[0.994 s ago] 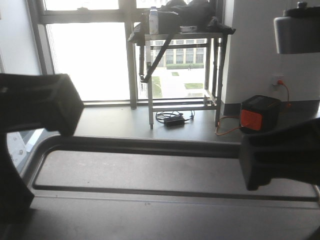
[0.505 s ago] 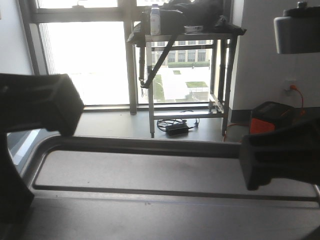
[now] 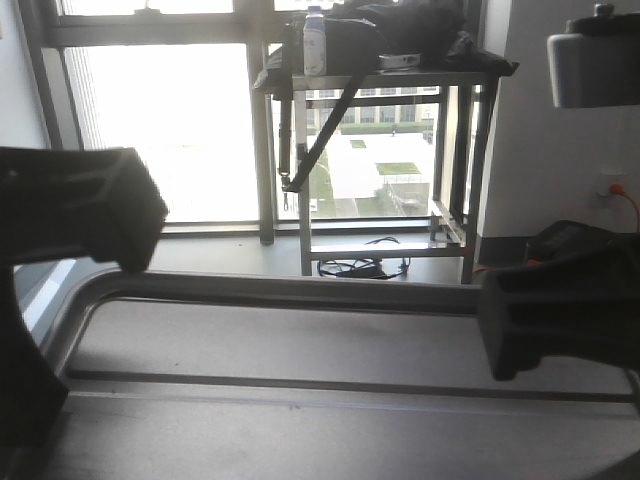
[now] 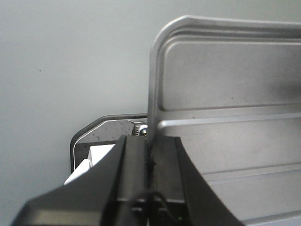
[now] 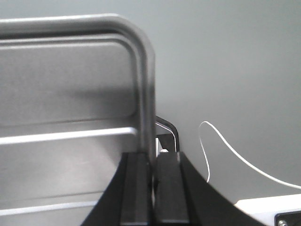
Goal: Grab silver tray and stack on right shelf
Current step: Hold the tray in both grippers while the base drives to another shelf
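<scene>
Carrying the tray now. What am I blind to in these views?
No view shows the shelf; front camera faces a window.
Near edge of the silver tray: cut off at the front view's bottom.
Anything under the tray: hidden by it in every view.
The dark heap on the far table: backlit, unidentifiable.

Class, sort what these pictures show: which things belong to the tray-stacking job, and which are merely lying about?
Job: tray; left gripper and right gripper, both clamped on its rim.
Lying about: table, bottle, bag, cables.
</scene>
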Controlling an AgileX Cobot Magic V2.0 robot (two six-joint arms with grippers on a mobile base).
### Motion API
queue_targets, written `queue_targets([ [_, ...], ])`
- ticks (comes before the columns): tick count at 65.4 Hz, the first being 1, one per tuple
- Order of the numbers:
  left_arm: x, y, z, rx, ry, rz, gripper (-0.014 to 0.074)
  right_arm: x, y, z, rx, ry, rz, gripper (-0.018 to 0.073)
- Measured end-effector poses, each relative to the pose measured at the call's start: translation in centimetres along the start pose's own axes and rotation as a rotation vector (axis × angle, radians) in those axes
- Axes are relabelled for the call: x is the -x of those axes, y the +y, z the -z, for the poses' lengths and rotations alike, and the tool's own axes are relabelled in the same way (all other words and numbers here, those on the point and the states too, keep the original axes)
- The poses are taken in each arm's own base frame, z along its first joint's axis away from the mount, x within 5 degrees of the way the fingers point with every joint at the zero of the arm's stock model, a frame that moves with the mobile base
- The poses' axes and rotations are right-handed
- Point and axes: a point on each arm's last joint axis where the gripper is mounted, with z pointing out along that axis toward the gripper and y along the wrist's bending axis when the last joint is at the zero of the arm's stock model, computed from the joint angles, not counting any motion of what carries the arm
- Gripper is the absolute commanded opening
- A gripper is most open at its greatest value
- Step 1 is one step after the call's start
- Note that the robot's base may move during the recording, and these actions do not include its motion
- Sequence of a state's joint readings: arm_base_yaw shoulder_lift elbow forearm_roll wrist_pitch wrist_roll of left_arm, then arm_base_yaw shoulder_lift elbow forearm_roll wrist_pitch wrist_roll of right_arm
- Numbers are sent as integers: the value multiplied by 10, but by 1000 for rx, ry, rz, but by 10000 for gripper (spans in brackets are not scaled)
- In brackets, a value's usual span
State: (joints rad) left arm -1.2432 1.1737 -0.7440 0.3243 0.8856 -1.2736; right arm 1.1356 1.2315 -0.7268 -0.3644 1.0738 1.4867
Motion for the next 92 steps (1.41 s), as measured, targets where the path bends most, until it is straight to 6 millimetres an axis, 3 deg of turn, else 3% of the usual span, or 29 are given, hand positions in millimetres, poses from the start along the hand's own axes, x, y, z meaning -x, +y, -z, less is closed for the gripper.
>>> queue_targets([
  [92,0,0,0,-2,-1,0,-100,0,0,0,0,0,0,70],
])
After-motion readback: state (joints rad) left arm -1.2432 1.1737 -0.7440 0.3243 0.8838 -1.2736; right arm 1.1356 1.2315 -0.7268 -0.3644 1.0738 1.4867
